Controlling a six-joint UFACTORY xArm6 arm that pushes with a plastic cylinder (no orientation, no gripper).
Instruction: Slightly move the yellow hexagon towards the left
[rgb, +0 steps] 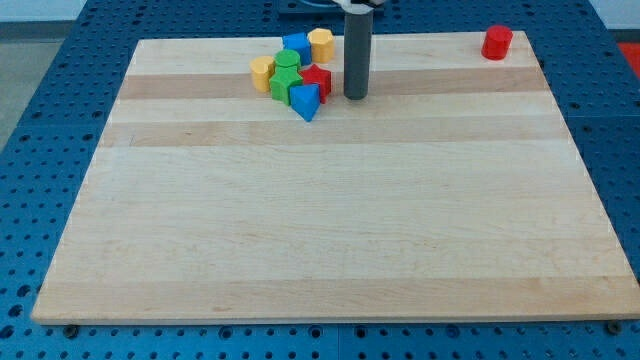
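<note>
My tip (355, 96) rests on the tabletop (330, 230) near the view's top, just to the view's right of a tight cluster of blocks. I have no end effector that opens or closes here, only the straight dark rod, so it has hold of nothing.

The yellow hexagon (321, 44) sits at the cluster's upper right corner, close to the tabletop's top edge. My tip is below it and slightly to its right, near but not touching it. A blue block (295, 46) lies against the hexagon's left side; I cannot make out its shape.

Lower in the cluster, a green round block (288, 61) sits above a second green block (284, 84), and a yellow block (262, 72) marks the cluster's left end. A red block (317, 79) lies just left of my tip with a thin gap between them. A blue triangle (306, 100) forms the cluster's bottom point.

A red cylinder (497, 42) stands alone in the top right corner, well apart from everything else.
</note>
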